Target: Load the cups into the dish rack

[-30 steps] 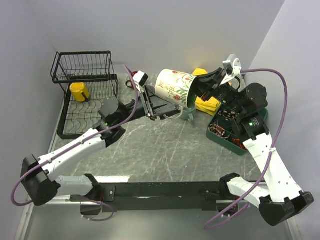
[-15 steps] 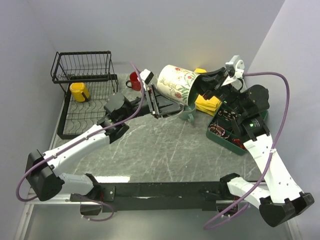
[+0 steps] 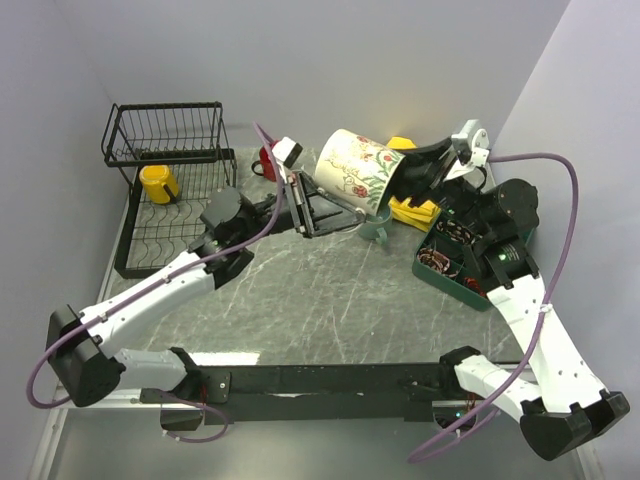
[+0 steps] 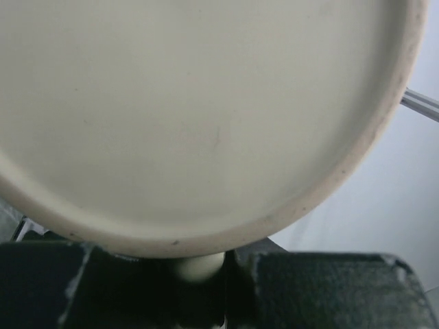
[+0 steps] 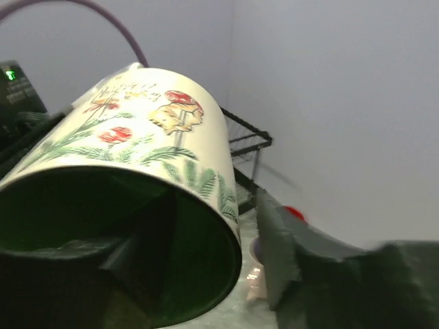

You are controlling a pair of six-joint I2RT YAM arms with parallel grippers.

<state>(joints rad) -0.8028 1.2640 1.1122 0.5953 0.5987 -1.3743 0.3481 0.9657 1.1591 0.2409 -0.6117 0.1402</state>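
Handover mid-air: the left gripper (image 4: 204, 274) has pinched its jaws nearly shut on the handle of the cream floral mug (image 3: 352, 170), while the right gripper (image 5: 212, 264) has eased its jaws apart, with the outer one off the wall. The mug hangs upper centre, well right of the dish rack (image 3: 165, 104) — still to be loaded.

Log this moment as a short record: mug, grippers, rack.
mug in the air: cream mug, tilted, between both arms
left gripper: closed on its handle, by the base
right gripper: jaws apart, one finger inside the rim
dish rack: yellow mug on the lower tray
on the table: red mug, teal mug
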